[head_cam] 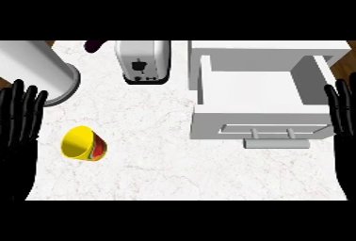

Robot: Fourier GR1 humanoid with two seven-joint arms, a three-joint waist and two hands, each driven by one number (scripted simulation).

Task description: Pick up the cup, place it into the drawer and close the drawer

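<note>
A yellow cup stands upright on the counter's left, well apart from the white drawer standing open at right.

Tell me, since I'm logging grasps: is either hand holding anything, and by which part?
Nothing is held. The left hand and right hand are open at the edges; the cup stands untouched on the counter.

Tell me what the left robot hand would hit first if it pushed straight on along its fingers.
Probably the white cylinder: the left robot hand points up the view, its fingertips just short of that cylinder's lower end. Height is unclear, so it might pass.
</note>
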